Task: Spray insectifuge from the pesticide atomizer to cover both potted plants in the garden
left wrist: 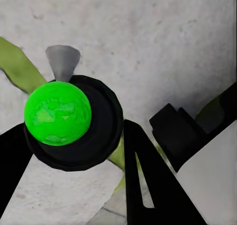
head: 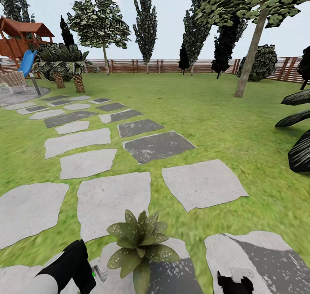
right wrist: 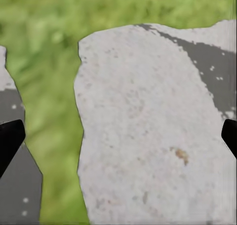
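Observation:
A potted plant [head: 140,242], a low rosette of pointed green leaves, stands on a stepping stone at the bottom middle of the head view. Just left of it my left gripper [head: 79,266] is shut on the pesticide atomizer [head: 100,272], whose small grey nozzle points toward the plant. In the left wrist view the atomizer [left wrist: 74,121] is a black round body with a bright green ball and a grey cone nozzle, held between the black fingers [left wrist: 148,185]; a leaf [left wrist: 17,64] lies beside it. My right gripper [head: 234,282] hangs low on the right, open [right wrist: 118,138] over a grey stone.
Grey stepping stones [head: 202,184] lead across the lawn toward a patio and wooden playset [head: 19,39] at far left. A slatted fence [head: 142,65] and trees close the back. Dark striped leaves [head: 301,151] reach in from the right edge.

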Controlling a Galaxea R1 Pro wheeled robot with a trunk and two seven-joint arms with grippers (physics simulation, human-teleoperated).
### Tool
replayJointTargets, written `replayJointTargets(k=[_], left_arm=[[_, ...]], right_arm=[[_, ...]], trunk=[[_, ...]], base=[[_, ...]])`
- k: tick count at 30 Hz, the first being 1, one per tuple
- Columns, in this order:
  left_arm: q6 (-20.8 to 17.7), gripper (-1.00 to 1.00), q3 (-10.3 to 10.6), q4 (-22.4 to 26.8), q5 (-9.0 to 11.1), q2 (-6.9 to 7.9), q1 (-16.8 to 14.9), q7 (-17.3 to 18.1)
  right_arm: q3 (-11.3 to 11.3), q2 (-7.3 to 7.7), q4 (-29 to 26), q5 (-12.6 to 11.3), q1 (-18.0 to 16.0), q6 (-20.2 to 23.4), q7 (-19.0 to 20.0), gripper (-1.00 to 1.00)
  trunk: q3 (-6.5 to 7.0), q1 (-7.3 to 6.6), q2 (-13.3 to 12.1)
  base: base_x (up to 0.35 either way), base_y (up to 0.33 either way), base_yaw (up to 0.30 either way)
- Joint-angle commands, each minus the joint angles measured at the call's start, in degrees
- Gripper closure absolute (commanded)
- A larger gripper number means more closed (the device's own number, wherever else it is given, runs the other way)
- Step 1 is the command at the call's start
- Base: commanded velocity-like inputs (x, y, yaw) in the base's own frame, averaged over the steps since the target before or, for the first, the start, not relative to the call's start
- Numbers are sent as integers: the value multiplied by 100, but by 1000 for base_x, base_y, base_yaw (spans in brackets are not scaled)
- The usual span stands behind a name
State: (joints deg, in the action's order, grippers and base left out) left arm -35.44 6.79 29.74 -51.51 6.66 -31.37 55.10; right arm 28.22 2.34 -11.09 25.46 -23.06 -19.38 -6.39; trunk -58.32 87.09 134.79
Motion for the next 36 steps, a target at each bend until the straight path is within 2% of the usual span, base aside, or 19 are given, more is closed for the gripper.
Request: replayJointTargets(k=[1,6,18,22,26,28,31,36], left_arm=[[-45,100,25,14,-6,6,-1,36],[-73,100,24,102,16,2,-1,37],[-182,100,24,265,21,10,-114,79],[-339,100,32,261,-10,24,-332,122],[-510,100,42,252,-45,28,-494,335],[-607,100,54,246,-51,42,-514,362],[-695,100,51,232,-44,174,-465,356],[-700,100,29,202,-44,180,-449,318]], right_arm=[[35,-1,11,59,-6,-22,-20,-100],[35,-2,11,56,-6,-23,-23,-100],[35,-5,11,55,-6,-22,-20,-100],[35,1,11,57,-6,-22,-20,-100],[35,5,12,64,-6,-22,-12,-100],[35,10,11,64,-6,-22,-11,-100],[35,4,11,59,-6,-22,-13,-100],[35,1,10,55,-6,-22,-20,-100]], trunk=[[-5,-3,2],[-5,-3,2],[-5,-3,2],[-5,-3,2],[-5,-3,2],[-5,-3,2],[-5,-3,2],[-5,-3,2]], base=[[-192,-226,0],[-204,-227,41],[-28,-261,262],[0,-63,71],[0,-6,7],[0,0,0],[0,0,0],[0,0,162]])
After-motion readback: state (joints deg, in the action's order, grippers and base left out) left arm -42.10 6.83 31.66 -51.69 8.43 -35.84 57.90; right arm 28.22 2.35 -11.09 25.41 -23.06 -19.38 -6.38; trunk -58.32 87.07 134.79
